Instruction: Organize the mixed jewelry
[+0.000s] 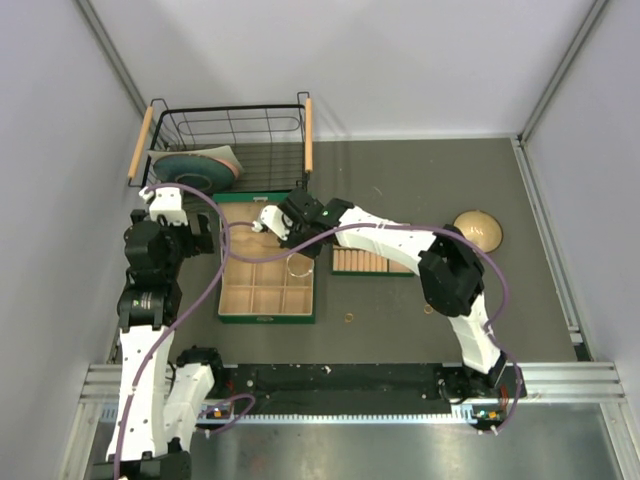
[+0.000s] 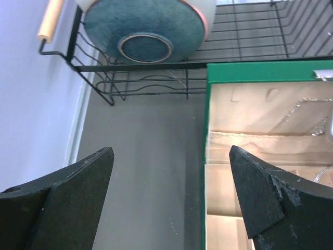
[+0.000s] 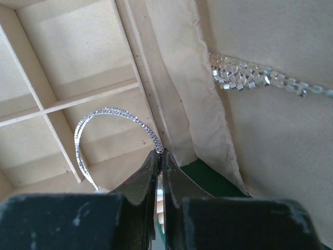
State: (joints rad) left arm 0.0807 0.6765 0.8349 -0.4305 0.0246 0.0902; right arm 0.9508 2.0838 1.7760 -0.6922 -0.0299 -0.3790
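1. Over the green box (image 1: 266,318), the right gripper (image 3: 160,156): black fingers pinched nearly together on the rim of the silver bracelet (image 3: 112,109).
2. Silver bracelet: a thin, round, finely beaded hoop above the beige square compartments.
3. Left gripper (image 2: 171,149): black wedge fingers spread wide, holding nothing, beside the box's left wall.
4. Gold ring (image 1: 348,318): tiny, on the grey table (image 1: 400,310) just beside the box.

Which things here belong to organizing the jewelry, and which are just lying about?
Job: thin silver beaded bracelet hoop, pinched in the right pincer; small loose gold ring; green box with beige compartments.
Lying about: black wire basket holding a teal ceramic plate; round tan bowl.
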